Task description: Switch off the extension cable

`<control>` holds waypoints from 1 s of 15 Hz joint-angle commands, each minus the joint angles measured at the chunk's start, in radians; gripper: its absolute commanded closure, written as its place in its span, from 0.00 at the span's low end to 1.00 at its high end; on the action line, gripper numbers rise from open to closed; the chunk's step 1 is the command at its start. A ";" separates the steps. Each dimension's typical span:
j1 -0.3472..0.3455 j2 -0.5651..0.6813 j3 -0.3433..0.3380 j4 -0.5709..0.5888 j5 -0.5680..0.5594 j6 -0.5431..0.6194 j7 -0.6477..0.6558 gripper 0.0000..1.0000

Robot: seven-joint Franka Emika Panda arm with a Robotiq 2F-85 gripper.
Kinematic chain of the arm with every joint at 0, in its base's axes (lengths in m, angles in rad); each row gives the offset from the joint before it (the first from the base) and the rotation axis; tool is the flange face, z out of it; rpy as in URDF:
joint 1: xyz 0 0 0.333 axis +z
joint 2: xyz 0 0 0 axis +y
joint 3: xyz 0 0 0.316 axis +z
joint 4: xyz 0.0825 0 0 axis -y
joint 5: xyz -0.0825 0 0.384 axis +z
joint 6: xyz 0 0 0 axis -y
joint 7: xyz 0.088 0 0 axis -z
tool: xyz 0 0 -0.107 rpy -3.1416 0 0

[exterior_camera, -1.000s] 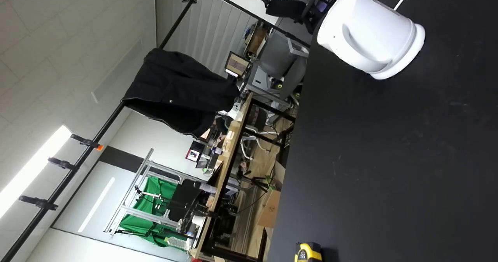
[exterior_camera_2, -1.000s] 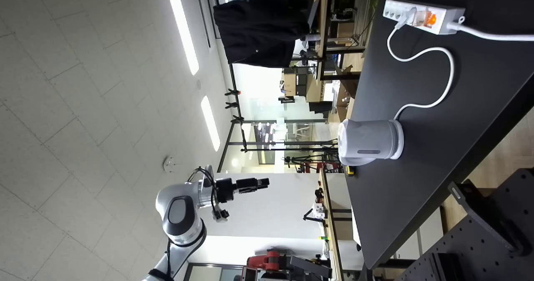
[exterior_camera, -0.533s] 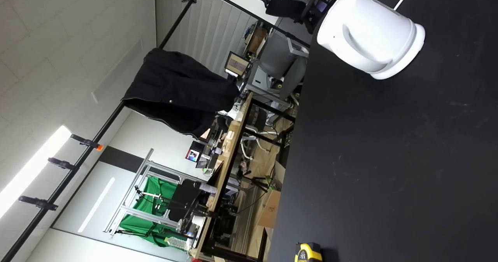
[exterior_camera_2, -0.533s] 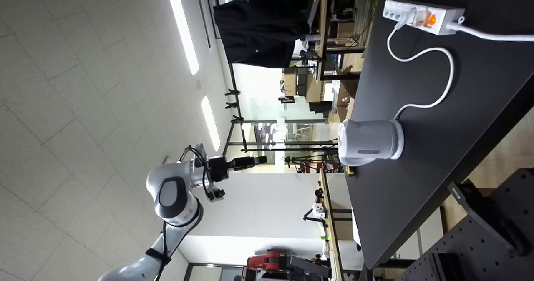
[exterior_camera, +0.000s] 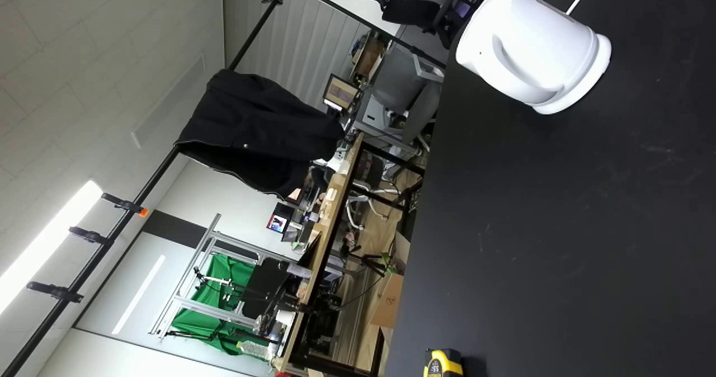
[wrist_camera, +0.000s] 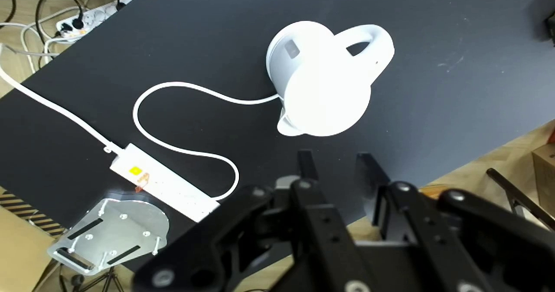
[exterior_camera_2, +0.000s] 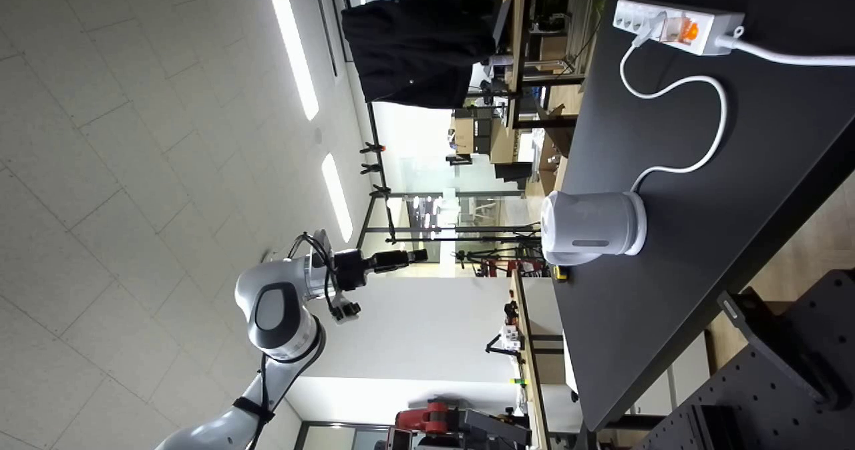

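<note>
The extension cable is a white socket strip (exterior_camera_2: 705, 28) on the black table in an exterior view, and it also shows in the wrist view (wrist_camera: 175, 191). An orange switch (exterior_camera_2: 690, 31) sits near its cord end, beside a white plug (exterior_camera_2: 652, 29) pushed into a socket. In the wrist view an orange part (wrist_camera: 143, 180) and a bright yellow patch (wrist_camera: 135, 170) mark that end. My gripper (wrist_camera: 336, 155) is open and empty, high above the table and well apart from the strip. It also shows in an exterior view (exterior_camera_2: 418, 255).
A white kettle (wrist_camera: 334, 95) stands on the table (wrist_camera: 208, 45), joined to the strip by a thin white cable (wrist_camera: 186, 151). A thick white cord (wrist_camera: 60, 110) leaves the strip. A grey metal plate (wrist_camera: 117, 229) lies beside it. A yellow tape measure (exterior_camera: 443, 363) lies farther off.
The arm and gripper have shifted upward and slightly left in an exterior view since a second ago. Over the last half second they stay nearly still. The table objects have not moved.
</note>
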 commanded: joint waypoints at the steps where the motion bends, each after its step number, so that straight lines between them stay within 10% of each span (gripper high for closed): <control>1: -0.002 0.041 -0.021 0.015 -0.037 0.017 0.025 0.93; 9: -0.158 0.394 -0.191 0.069 -0.080 0.350 0.065 1.00; 15: -0.148 0.515 -0.303 0.094 -0.067 0.399 0.012 0.99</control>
